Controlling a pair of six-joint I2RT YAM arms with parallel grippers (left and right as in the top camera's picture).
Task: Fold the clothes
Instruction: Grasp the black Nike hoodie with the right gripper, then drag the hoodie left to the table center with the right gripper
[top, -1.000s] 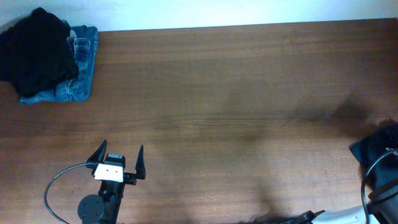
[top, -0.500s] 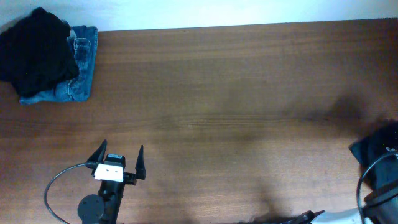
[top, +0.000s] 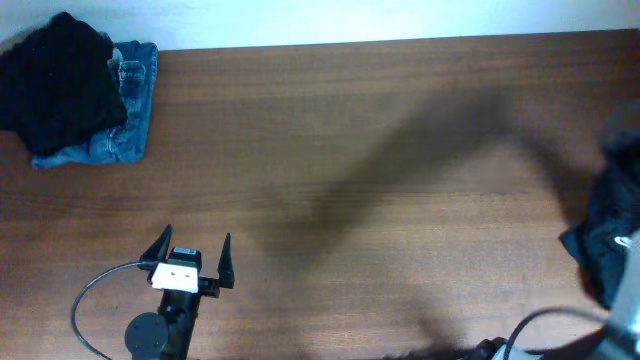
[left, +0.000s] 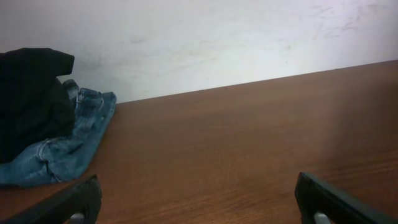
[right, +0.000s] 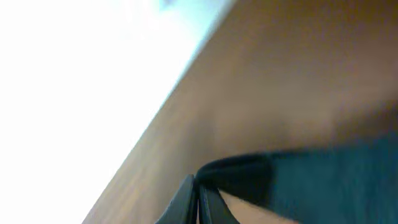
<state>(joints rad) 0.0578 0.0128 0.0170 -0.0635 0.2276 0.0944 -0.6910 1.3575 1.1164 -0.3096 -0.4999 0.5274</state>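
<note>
Brown wood counter (top: 400, 120). T-shirt (top: 605, 235) bunched, blurred, at 3 o'clock edge, pinched by right end effector (right: 198, 199). Left end effector (top: 196, 240) at 7 o'clock, spread, empty. Jeans (top: 125, 115) at 10 o'clock under black cloth (top: 60, 75).

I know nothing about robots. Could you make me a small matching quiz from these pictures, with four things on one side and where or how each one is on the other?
Things:
1 jeans
2 left gripper
3 right gripper
4 T-shirt

States:
A open, over the table
B shut tight
C at the table's right edge
D far left corner, partly under black cloth

Pairs: 1-D, 2-A, 3-B, 4-C
</note>
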